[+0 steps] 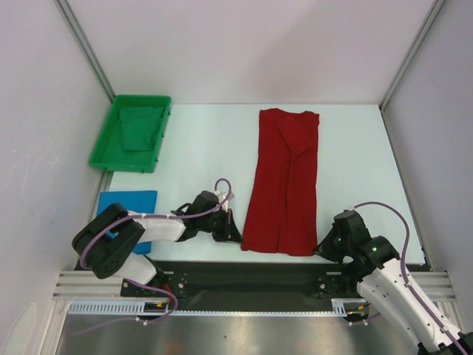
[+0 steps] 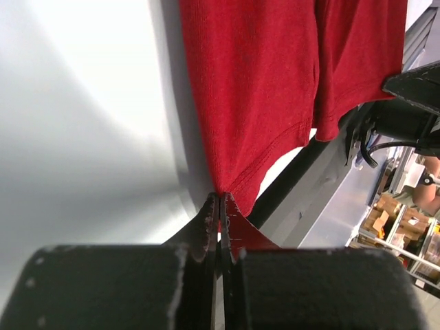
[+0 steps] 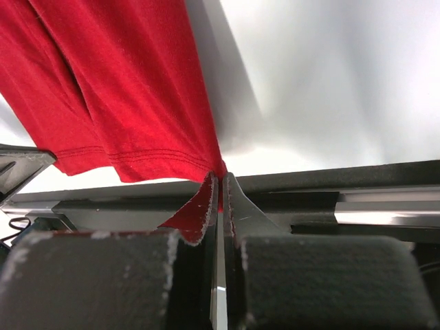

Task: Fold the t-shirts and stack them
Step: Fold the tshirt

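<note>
Two near corners of the red t-shirt [image 1: 284, 177] on the bench [image 1: 203, 148] are clamped: one by the left tool [image 1: 230, 231], one by the right tool [image 1: 323, 248].

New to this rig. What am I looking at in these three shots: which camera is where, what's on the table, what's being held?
These are two small robot arms bolted at the near edge of a white table, each ending in a two-finger gripper. The wide picture comes from a fixed camera above and behind the arms. The other two come from cameras on the wrists, each looking along its own arm's fingers.

On the table lies a red t-shirt, folded lengthwise into a long strip. A blue t-shirt lies at the near left, partly hidden by the left arm. At the far left stands a green tray with green cloth in it.

The left gripper is shut on the red t-shirt's near left corner, and the right gripper on its near right corner.
</note>
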Available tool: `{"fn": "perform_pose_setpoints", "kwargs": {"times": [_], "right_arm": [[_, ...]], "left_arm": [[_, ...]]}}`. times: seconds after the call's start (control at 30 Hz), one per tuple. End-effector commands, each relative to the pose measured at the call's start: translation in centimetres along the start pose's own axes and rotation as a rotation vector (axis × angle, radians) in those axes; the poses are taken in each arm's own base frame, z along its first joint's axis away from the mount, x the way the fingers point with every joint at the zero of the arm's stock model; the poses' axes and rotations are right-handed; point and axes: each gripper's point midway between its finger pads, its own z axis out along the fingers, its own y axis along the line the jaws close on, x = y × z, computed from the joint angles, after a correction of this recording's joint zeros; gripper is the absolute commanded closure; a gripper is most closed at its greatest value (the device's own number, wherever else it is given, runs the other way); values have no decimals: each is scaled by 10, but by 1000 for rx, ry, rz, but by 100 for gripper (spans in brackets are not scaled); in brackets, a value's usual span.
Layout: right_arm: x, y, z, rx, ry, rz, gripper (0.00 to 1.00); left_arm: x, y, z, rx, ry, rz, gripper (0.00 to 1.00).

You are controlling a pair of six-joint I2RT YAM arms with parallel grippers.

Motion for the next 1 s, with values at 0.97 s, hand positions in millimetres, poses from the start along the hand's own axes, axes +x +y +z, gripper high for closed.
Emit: {"fn": "perform_pose_setpoints", "kwargs": {"times": [0.97], "right_arm": [[-291, 151, 46, -266, -181, -52, 100]], "left_arm": [[-312, -99, -8, 198, -353, -15, 100]]}}
